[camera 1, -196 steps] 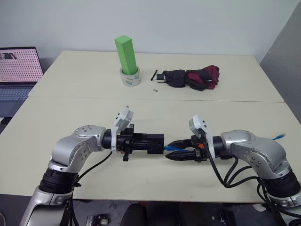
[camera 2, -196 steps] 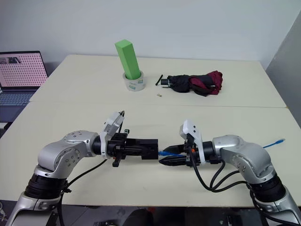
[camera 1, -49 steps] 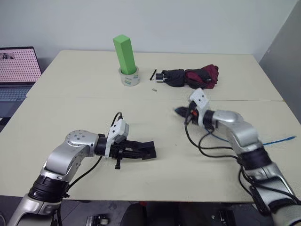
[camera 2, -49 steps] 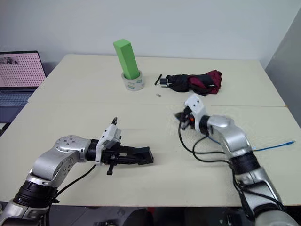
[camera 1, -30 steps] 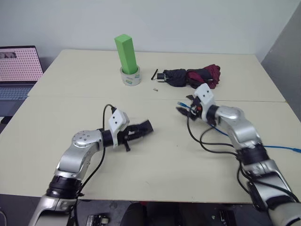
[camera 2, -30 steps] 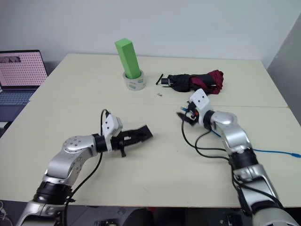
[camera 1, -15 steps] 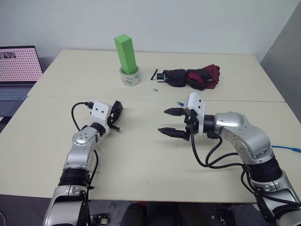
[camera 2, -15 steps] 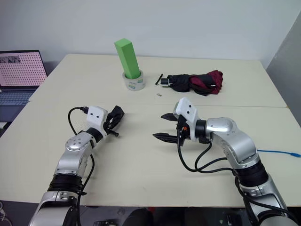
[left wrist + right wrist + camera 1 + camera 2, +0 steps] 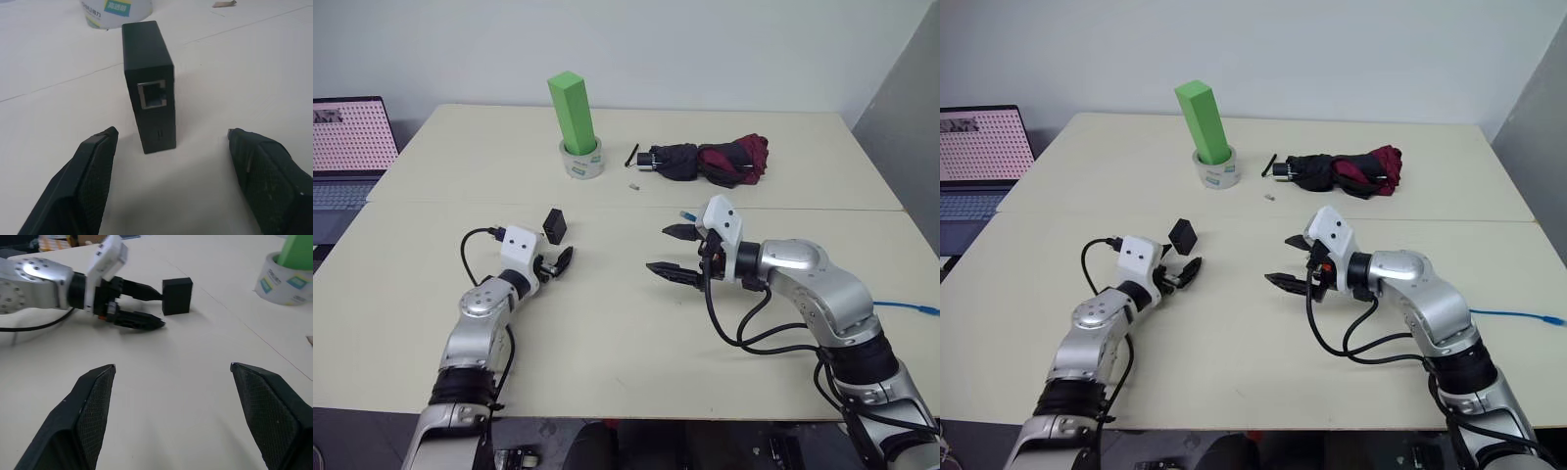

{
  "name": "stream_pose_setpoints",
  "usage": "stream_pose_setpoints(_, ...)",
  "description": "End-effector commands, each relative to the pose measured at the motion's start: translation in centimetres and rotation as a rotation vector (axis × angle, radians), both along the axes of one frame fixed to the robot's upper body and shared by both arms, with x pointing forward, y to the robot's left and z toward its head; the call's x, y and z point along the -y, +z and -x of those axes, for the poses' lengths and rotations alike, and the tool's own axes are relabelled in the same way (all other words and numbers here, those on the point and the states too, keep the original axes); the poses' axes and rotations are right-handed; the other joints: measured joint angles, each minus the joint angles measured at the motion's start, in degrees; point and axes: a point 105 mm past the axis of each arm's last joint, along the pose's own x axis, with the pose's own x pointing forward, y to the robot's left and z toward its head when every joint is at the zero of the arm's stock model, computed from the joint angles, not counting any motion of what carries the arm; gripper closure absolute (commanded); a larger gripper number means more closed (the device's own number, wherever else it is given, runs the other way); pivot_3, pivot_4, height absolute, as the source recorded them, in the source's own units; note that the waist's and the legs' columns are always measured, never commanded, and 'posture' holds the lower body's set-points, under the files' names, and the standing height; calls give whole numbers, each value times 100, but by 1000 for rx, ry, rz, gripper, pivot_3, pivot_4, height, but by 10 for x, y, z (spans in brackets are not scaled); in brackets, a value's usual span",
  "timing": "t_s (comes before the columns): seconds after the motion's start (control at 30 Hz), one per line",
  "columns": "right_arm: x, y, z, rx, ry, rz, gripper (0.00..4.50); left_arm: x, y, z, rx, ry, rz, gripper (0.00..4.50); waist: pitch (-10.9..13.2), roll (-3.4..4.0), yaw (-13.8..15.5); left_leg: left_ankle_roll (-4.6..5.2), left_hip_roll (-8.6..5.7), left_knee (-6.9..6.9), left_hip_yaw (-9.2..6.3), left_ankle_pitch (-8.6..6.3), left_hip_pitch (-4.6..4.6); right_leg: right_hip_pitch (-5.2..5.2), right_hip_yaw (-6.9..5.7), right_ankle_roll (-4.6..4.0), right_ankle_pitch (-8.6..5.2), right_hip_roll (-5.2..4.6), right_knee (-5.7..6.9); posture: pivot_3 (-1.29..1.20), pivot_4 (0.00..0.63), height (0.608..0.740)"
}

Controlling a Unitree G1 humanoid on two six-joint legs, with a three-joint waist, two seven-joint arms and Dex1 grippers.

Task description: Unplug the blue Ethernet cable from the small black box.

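The small black box point(image 9: 149, 93) stands on end on the table point(image 9: 607, 333), left of centre, and its port faces my left gripper and is empty. My left gripper point(image 9: 558, 263) is open just short of the box point(image 9: 554, 225), touching nothing. My right gripper point(image 9: 663, 251) hangs open over the table's middle with nothing in it. A plug end of the blue Ethernet cable point(image 9: 686, 214) shows beside the right wrist. More of the cable point(image 9: 903, 307) lies at the right edge. The stretch between is hidden behind the arm.
A green block point(image 9: 572, 110) stands in a roll of tape point(image 9: 583, 161) at the back. A folded black-and-maroon umbrella point(image 9: 710, 162) lies to its right, with a small loose piece point(image 9: 633, 184) in front. A laptop point(image 9: 347, 147) sits off the table's left.
My left gripper has opened and let go of the box, which now stands on the table, and the gripper has drawn back from it. The right gripper has shifted and opened wider.
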Motion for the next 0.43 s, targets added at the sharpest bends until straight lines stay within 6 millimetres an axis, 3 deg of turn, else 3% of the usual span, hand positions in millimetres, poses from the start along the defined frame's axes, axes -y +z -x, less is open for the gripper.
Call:
stream_pose_setpoints(0.03, 21, 13, 1, 77, -77, -15, 523, -2, 27, 14, 37, -43, -53, 718, 0, 0, 5, 0, -1, 0, 1, 0, 0, 0, 2, 0, 0, 0, 0, 0, 150, 740)
stream_pose_setpoints(0.27, 68, 5, 10, 55, -182, 8, 523, -1, 57, 43, -2, -168, -25, 718, 1, -1, 18, 1, -4, 0, 0, -1, 2, 8, 4, 0, 0, -1, -3, 0, 150, 740)
stream_pose_setpoints(0.43, 88, 3, 11, 48, -240, 31, 523, 4, 68, 54, -26, -237, -6, 718, 2, 3, 17, 3, -2, -3, -1, -2, 9, 16, 3, 0, 0, 2, -6, 0, 150, 740)
